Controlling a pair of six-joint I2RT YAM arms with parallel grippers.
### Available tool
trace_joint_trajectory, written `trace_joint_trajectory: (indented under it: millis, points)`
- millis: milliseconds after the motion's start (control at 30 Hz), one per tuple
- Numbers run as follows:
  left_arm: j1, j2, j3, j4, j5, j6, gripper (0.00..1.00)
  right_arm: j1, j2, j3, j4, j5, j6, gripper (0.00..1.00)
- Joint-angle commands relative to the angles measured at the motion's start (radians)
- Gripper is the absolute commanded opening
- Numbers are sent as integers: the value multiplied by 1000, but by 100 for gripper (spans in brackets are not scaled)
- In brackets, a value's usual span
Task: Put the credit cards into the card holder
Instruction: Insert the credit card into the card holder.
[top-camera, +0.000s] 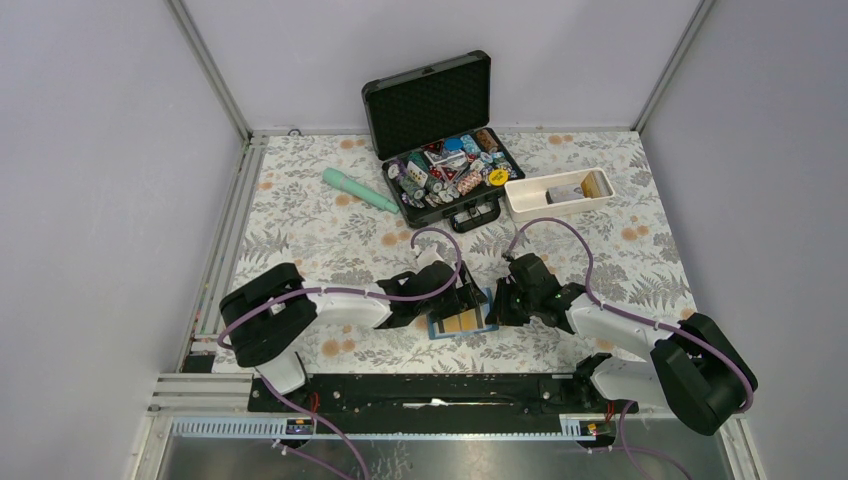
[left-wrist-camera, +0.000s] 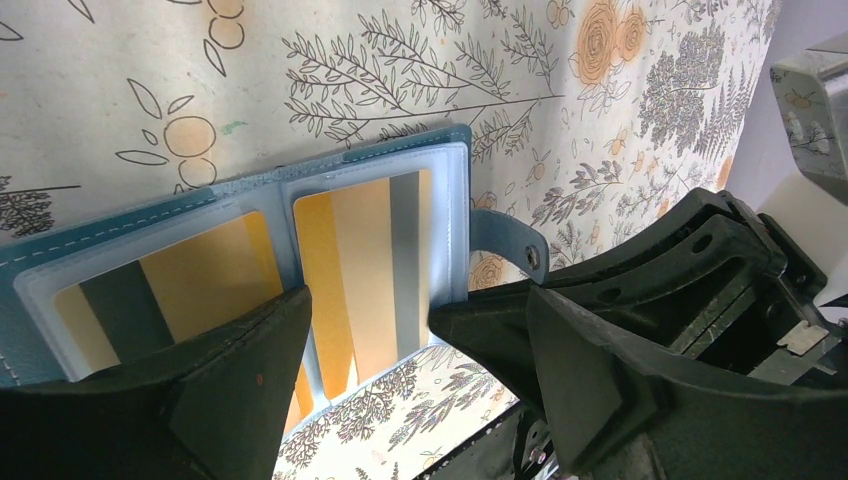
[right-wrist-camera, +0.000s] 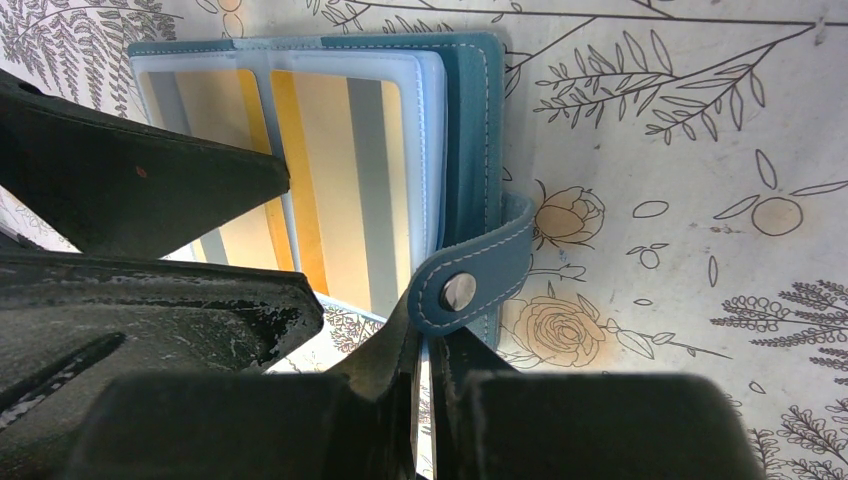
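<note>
The teal card holder (top-camera: 462, 322) lies open on the floral cloth between my two grippers. Its clear sleeves hold orange-gold credit cards with a grey stripe (left-wrist-camera: 365, 270) (right-wrist-camera: 345, 180). My left gripper (left-wrist-camera: 370, 325) is open, its fingers (left-wrist-camera: 240, 370) astride the near edge of the right-hand sleeve. My right gripper (right-wrist-camera: 422, 355) is shut, its tips right under the holder's snap strap (right-wrist-camera: 470, 280). The strap's end rests against those tips; whether they pinch it I cannot tell.
A black foam-lined case (top-camera: 428, 100) stands open at the back, full of small, colourful items. Right of it is a white tray (top-camera: 520, 203) with a few flat items; left of it lies a mint-green cylinder (top-camera: 360, 190). Metal frame rails edge the cloth.
</note>
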Motion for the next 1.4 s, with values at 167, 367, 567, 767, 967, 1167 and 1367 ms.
trace_joint_trajectory:
  millis: [167,367,567,767,967,1167,1367]
  points:
    - [-8,26,-39,-66,37,-7,84,6,-7,-20,-34,24,-20,0]
    - [-13,-10,-61,-71,42,-29,84,6,-8,-17,-34,24,-20,0]
    - [-20,-28,-86,-83,46,-48,84,6,-14,-16,-39,33,-19,2]
    - [-33,-46,-83,-120,31,-46,85,7,-47,-12,-66,49,-18,16]
    - [-36,-36,-83,-131,26,-46,85,5,-82,-10,-84,67,-15,24]
    - [-38,-23,-71,-127,32,-42,85,7,-49,-22,-50,35,-13,21]
    - [-38,-9,-64,-124,39,-39,86,6,-38,-29,-8,3,1,19]
